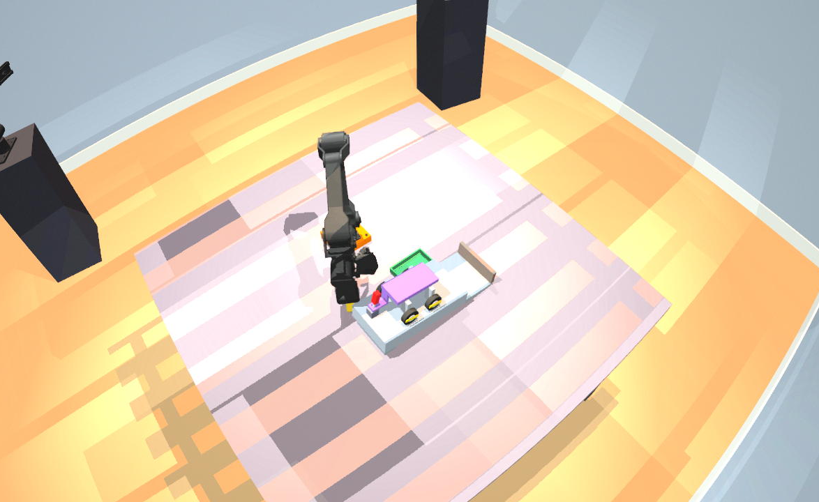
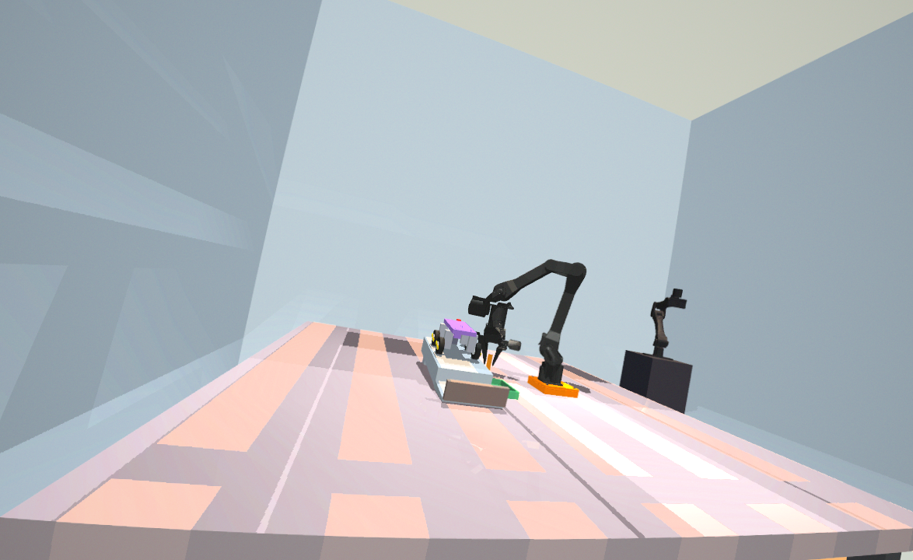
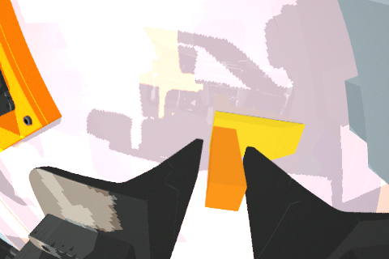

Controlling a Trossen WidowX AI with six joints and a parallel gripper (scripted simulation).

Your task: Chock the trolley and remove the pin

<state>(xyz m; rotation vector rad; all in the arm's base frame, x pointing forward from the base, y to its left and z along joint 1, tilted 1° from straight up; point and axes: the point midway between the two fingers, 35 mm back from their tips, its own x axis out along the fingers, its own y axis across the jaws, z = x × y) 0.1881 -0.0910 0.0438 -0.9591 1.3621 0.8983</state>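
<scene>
Task progress: early, by my judgement; the chock is not yet placed, and pulling the pin and dropping it in the tray are also left.
Chock: the yellow wedge-shaped chock with an upright orange handle (image 1: 349, 307) (image 2: 489, 361) (image 3: 251, 142) is on the table (image 1: 493, 362) (image 2: 376, 515) (image 3: 121, 0), off the ramp and just beside its uphill end.
Trolley: the purple-topped trolley with black-and-yellow wheels (image 1: 409, 282) (image 2: 460, 328) stands on the pale grey-blue ramp (image 1: 393, 340) (image 2: 463, 373), no chock against any visible wheel.
Stop pin: the red-headed pin (image 1: 376, 298) (image 2: 458, 320) is at the trolley's uphill end, seemingly seated.
Tray: the shallow green tray (image 1: 406, 259) (image 2: 513, 393) lies beside the ramp; no pin shows in it.
Arm: the black jointed arm (image 1: 335, 187) (image 2: 565, 302) arches up from its mount and over, its last section pointing down at the chock.
Gripper: the black two-finger gripper (image 1: 345, 292) (image 2: 489, 360) (image 3: 223, 149) is partly spread around the handle; one finger is at or very near it, a gap shows by the other, so nothing appears clasped.
Next: probably finish closing, then lift the chock round to a wheel's downhill side.
Risk: an off-centre squeeze could twist or tip the chock.
</scene>
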